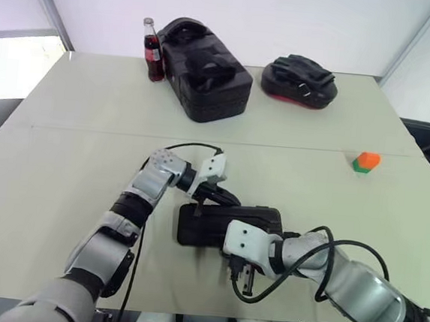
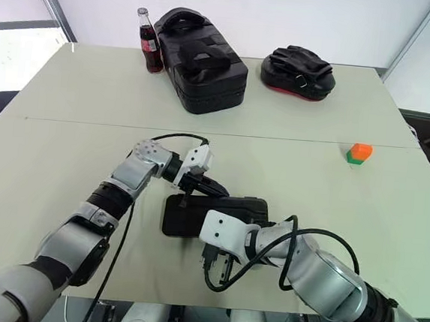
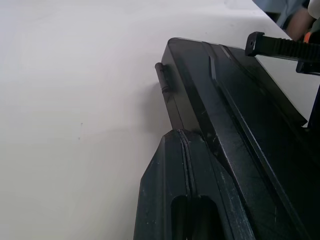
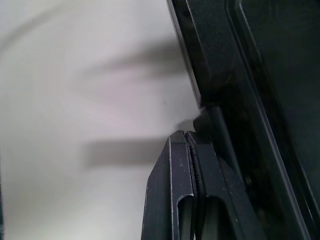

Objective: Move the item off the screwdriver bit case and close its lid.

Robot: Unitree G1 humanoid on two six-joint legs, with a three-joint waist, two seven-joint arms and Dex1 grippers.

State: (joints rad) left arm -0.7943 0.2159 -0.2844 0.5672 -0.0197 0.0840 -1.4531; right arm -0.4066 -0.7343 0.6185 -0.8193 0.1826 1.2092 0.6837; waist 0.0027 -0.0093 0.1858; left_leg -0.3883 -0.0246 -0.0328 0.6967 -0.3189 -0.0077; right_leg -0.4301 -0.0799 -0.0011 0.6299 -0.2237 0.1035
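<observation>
Pale beige table (image 1: 72,156) is filling most of what I am seeing from the head camera, with white walls behind it. Far side: a cola bottle (image 1: 154,50) is standing upright just beside a bulky black toolbox (image 1: 205,71), and a black padded mitt with a red edge (image 1: 301,82) is lying further to the right.

I am seeing the bit case (image 1: 228,224) lying flat near the front edge, between my two arms, its lid (image 2: 218,210) down over the tray and looking dark from above.

The orange block with the green base (image 1: 365,161) is sitting on the table well apart from the case, off to the right.

My left gripper (image 1: 219,199) is resting at the middle of the case's far edge, fingers pressed together with nothing between them. In the left wrist view the closed fingers (image 3: 190,200) are lying along the case's edge.

My right gripper (image 1: 244,278) is pointing down at the case's near edge, fingers likewise together and holding nothing. In the right wrist view its fingers (image 4: 185,190) are sitting just beside the case's rim; I cannot tell whether they are touching it.
</observation>
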